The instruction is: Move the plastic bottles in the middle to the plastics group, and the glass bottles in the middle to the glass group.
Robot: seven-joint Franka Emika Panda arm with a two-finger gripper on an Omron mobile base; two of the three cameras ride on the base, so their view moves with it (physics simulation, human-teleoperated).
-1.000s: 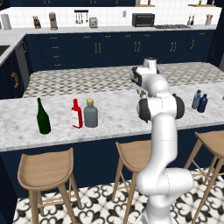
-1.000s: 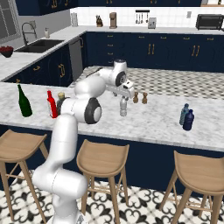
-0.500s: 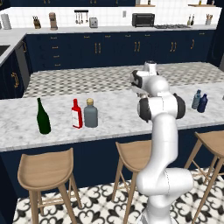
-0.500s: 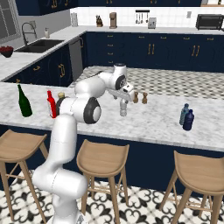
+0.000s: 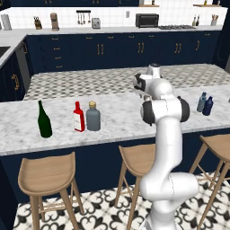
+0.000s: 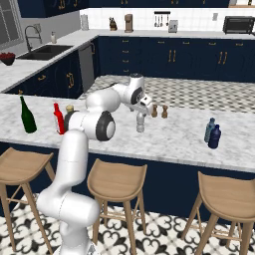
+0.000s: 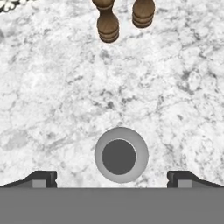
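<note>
The white marble counter bears, left to right, a green wine bottle, red flat bottle, squat grey bottle, slim clear bottle, two brown shakers, then a grey-blue bottle touching a navy bottle.

Looking straight down past my end effector, I see the clear-whitish bottle from above: a pale round rim with a dark centre, standing on the marble table. It sits between my two dark fingertips, which stand wide apart without touching it. Beyond it, well apart, are two brown shakers, side by side.
</note>
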